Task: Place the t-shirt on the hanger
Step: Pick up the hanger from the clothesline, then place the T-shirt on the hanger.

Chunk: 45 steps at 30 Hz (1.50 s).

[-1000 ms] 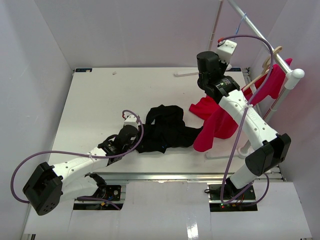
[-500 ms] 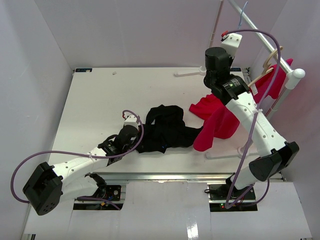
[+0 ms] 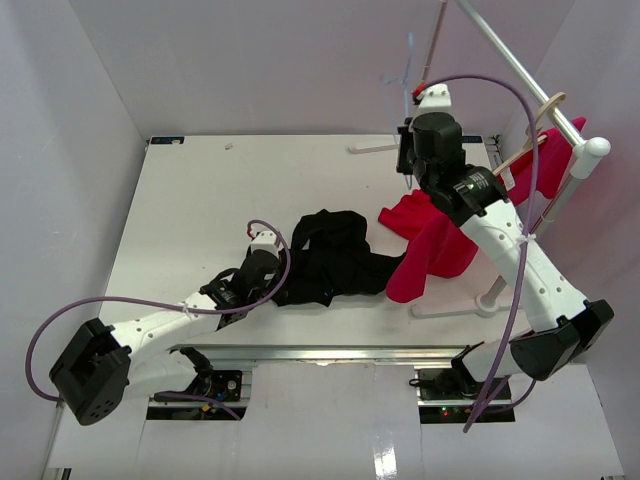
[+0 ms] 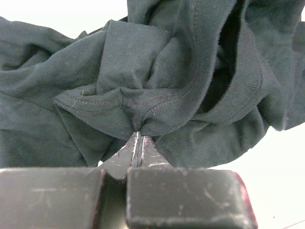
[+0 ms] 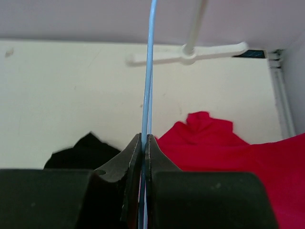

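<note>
The left gripper (image 4: 138,137) is pinching the black t-shirt (image 4: 157,71) by its ribbed edge while the right gripper (image 5: 144,139), clamping the light-blue wire hanger (image 5: 150,71), should be carrying it steadily toward the neck.

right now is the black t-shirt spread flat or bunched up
Bunched up: the t-shirt lies crumpled in folds, its edge pinched by the left gripper.

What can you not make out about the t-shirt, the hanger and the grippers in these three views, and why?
1. Shape of the hanger: edge-on in the right wrist view and cut off at the top edge; only a faint thread in the top view.
2. Layout of the t-shirt: bunched folds hide the sleeves and the inside of the neck.
3. Fingertips of the right gripper, top view: covered by its own wrist.
</note>
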{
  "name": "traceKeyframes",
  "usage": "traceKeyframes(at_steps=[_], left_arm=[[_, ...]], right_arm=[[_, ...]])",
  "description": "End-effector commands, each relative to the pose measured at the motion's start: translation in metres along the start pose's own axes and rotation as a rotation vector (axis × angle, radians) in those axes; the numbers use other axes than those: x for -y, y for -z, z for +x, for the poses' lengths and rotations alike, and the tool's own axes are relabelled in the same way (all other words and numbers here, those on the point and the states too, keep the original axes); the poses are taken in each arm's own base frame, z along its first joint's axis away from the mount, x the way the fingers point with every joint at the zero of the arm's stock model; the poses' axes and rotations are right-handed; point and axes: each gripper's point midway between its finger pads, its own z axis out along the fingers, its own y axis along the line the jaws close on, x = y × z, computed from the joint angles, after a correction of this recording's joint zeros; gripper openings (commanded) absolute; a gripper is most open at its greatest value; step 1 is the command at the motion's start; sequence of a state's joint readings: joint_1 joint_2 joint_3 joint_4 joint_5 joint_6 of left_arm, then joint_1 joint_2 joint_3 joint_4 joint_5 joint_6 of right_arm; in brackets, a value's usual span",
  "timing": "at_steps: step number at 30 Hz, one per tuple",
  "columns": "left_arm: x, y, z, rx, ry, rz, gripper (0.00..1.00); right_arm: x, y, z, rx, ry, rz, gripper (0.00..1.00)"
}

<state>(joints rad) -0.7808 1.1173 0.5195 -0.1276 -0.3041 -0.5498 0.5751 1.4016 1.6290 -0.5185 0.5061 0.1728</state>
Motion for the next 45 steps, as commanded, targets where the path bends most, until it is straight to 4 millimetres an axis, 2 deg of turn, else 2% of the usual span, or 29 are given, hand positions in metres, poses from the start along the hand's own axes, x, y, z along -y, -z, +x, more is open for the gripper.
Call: traceKeyframes(at_steps=[1, 3, 5, 7, 8, 11, 12, 14, 18, 24, 28, 30, 39, 45], left_arm=[[0.012, 0.000, -0.034, 0.051, 0.093, -0.016, 0.00], [0.032, 0.005, -0.042, 0.005, 0.120, 0.052, 0.00], [0.050, 0.011, -0.065, 0.012, 0.127, 0.097, 0.00], [0.061, 0.013, -0.081, 0.012, 0.118, 0.120, 0.00], [0.065, 0.013, -0.087, 0.005, 0.117, 0.127, 0.00], [0.075, 0.015, -0.109, -0.009, 0.124, 0.131, 0.00], [0.075, 0.011, -0.106, -0.020, 0.120, 0.124, 0.00], [0.075, 0.008, -0.120, -0.013, 0.122, 0.113, 0.00], [0.064, 0.001, -0.138, -0.015, 0.132, 0.105, 0.00], [0.024, -0.004, -0.158, -0.005, 0.159, 0.018, 0.00], [0.007, 0.000, -0.162, 0.017, 0.138, -0.052, 0.00], [0.005, 0.002, -0.162, 0.018, 0.132, -0.056, 0.00], [0.002, -0.001, -0.159, -0.001, 0.121, -0.070, 0.00], [0.004, 0.004, -0.163, 0.011, 0.121, -0.057, 0.00]], right_arm=[[-0.054, 0.025, 0.037, -0.046, 0.069, -0.319, 0.08], [-0.064, 0.047, 0.040, 0.005, 0.067, -0.440, 0.08], [-0.066, 0.069, 0.050, 0.044, 0.089, -0.526, 0.08], [-0.058, 0.079, 0.061, 0.060, 0.113, -0.528, 0.08], [-0.051, 0.088, 0.059, 0.090, 0.115, -0.524, 0.08], [-0.035, 0.131, 0.051, 0.209, 0.090, -0.568, 0.08], [-0.035, 0.131, 0.051, 0.210, 0.085, -0.570, 0.08], [-0.038, 0.157, 0.065, 0.184, 0.096, -0.662, 0.08], [-0.039, 0.174, 0.091, 0.164, 0.127, -0.738, 0.08], [-0.035, 0.183, 0.133, 0.143, 0.125, -0.786, 0.08], [-0.034, 0.178, 0.158, 0.104, 0.102, -0.782, 0.08], [-0.039, 0.178, 0.167, 0.090, 0.099, -0.814, 0.08], [-0.042, 0.187, 0.182, 0.045, 0.060, -0.857, 0.08], [-0.046, 0.181, 0.193, -0.008, 0.051, -0.863, 0.08]])
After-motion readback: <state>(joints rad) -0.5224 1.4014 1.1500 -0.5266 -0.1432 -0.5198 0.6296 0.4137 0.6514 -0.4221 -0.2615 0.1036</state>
